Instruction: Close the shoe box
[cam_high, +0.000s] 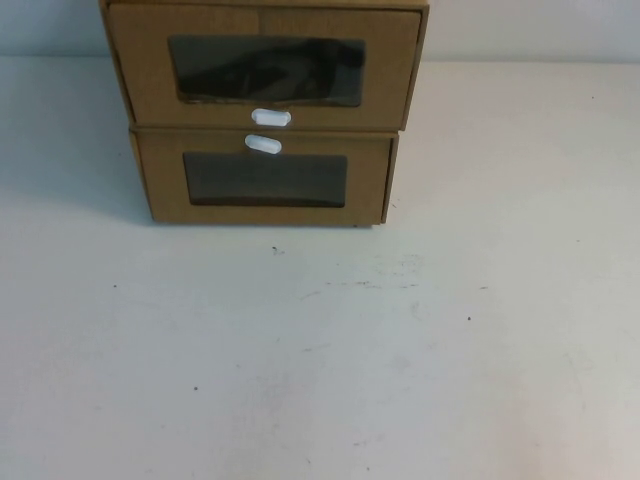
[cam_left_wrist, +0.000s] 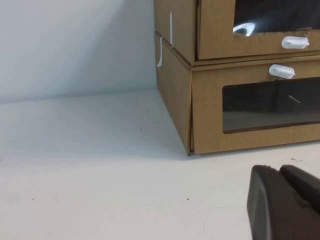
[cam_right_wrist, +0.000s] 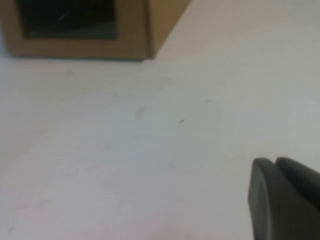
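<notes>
Two brown cardboard drawer boxes stand stacked at the back of the table. The upper one is the shoe box (cam_high: 140, 70), with a wide clear window (cam_high: 266, 70) and a white pull tab (cam_high: 271, 117) below it. Its drawer front (cam_left_wrist: 215, 30) sits close to the shell; I cannot tell how far out it stands. My left gripper (cam_left_wrist: 277, 170) is shut and empty, low over the table, short of the stack's left corner. My right gripper (cam_right_wrist: 275, 161) is shut and empty, further back on the right. Neither gripper shows in the high view.
The lower cardboard box (cam_high: 160, 185) has a narrower window and its white tab (cam_high: 263, 144) above it; its corner (cam_right_wrist: 150, 30) shows in the right wrist view. White tabletop (cam_high: 320, 360) spreads in front of the stack. A pale wall (cam_left_wrist: 75, 45) stands behind.
</notes>
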